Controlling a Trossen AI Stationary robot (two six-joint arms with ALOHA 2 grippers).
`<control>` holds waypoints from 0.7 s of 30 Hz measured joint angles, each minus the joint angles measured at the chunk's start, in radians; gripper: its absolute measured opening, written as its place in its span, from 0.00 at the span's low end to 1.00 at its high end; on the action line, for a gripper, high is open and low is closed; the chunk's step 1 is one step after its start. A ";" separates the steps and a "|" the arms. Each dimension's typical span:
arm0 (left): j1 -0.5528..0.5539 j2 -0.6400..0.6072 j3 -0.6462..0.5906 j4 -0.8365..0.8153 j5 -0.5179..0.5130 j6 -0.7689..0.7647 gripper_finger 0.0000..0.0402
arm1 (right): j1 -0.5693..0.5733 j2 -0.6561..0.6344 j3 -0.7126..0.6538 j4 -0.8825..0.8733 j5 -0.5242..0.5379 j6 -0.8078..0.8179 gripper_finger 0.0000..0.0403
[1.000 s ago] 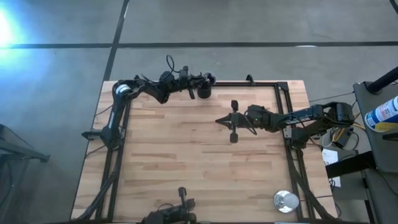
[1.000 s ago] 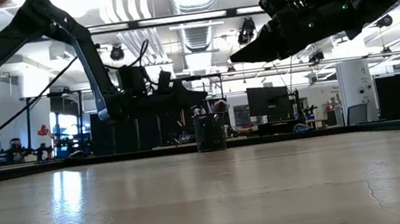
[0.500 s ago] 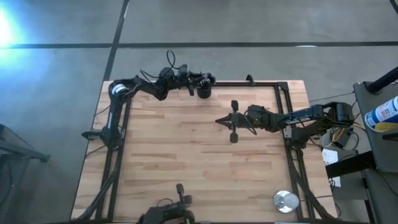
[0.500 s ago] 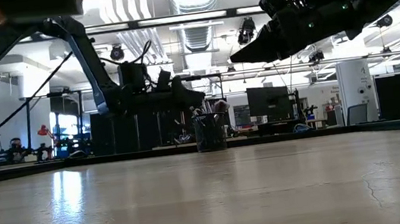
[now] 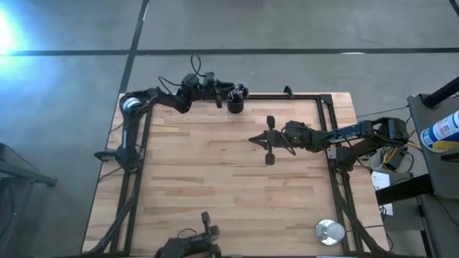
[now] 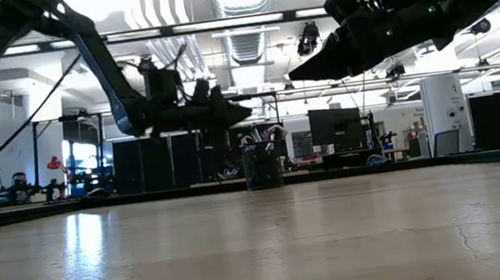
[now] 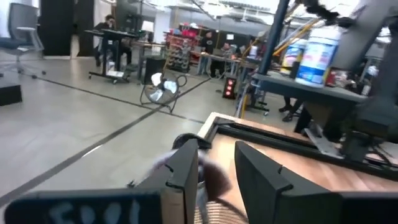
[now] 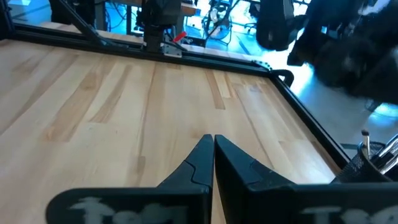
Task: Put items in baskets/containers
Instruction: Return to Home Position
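Observation:
The small black cup (image 5: 235, 106) stands upright near the table's far edge, with several brushes (image 6: 264, 135) standing in it, tips up. My left gripper (image 5: 224, 95) hovers just left of and above the cup's rim. It is open and empty, and the cup shows blurred below its fingers in the left wrist view (image 7: 211, 186). My right gripper (image 5: 252, 138) is shut and empty, held high over the middle of the table's right half. The cup shows at the edge of the right wrist view (image 8: 367, 165). No loose brush shows on the table.
A round silver disc (image 5: 330, 231) lies at the table's near right corner. A black frame rail (image 5: 287, 94) runs along the table's far edge behind the cup. The wooden top (image 5: 215, 179) between the arms is bare.
My left gripper has barely moved and is still right by the cup. The cup and its brushes stand where they were.

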 joint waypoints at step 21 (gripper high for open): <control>-0.118 -0.676 -0.651 -0.126 -0.073 0.234 0.00 | -0.245 -0.080 -0.119 0.110 -0.253 0.016 0.02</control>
